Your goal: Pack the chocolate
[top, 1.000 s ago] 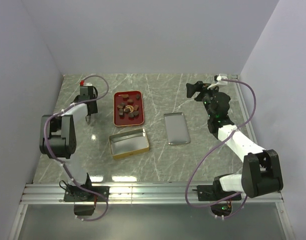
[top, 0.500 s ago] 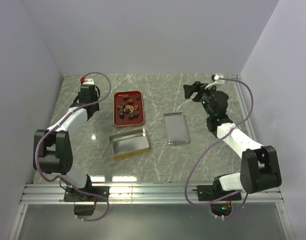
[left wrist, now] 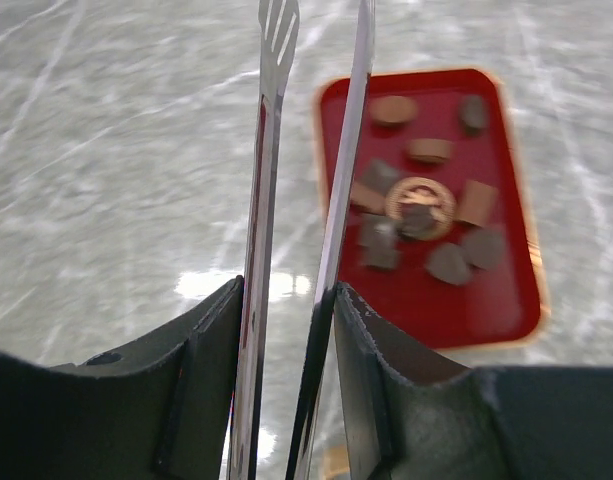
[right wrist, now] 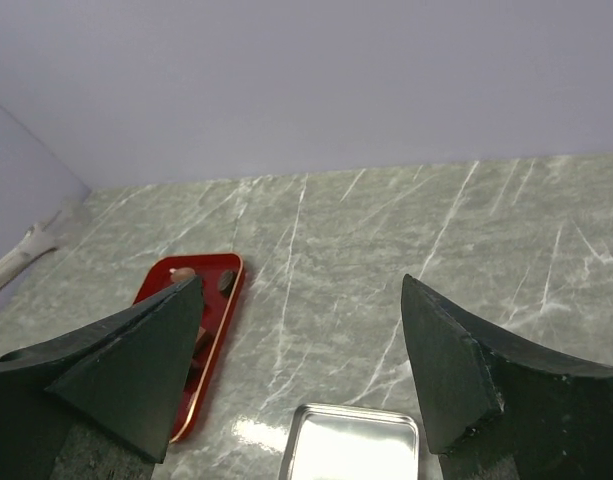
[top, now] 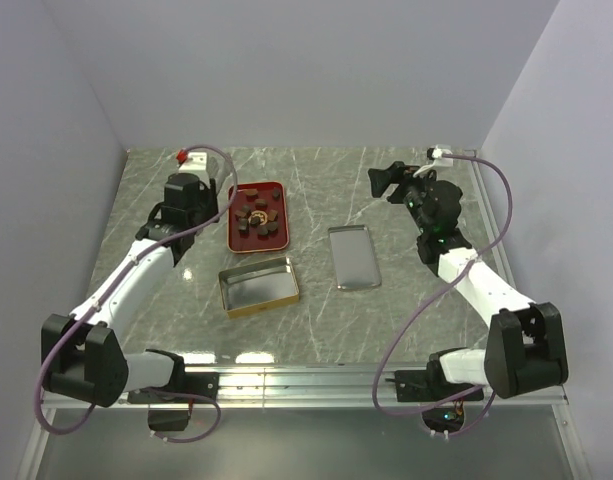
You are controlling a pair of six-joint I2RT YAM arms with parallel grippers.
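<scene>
Several small dark brown chocolate pieces point(top: 256, 215) point(left wrist: 421, 210) lie in a red tray point(top: 248, 243) point(left wrist: 466, 310) at the back left of the table. Just left of the tray hangs my left gripper point(top: 198, 197) point(left wrist: 286, 290), shut on a pair of thin metal tongs point(left wrist: 276, 100). The tong blades stand slightly apart; both tips are still left of the tray, and nothing is between them. An open gold tin point(top: 261, 285) sits in front of the tray. My right gripper point(top: 381, 180) point(right wrist: 301, 285) hovers open and empty at the back right.
A silver lid point(top: 353, 257) point(right wrist: 356, 450) lies flat right of the gold tin, below my right gripper. White walls close in the table on the left, back and right. Purple cables loop round both arms.
My left arm has stretched out and carried the tongs rightward, up to the red tray. The right gripper has barely shifted.
</scene>
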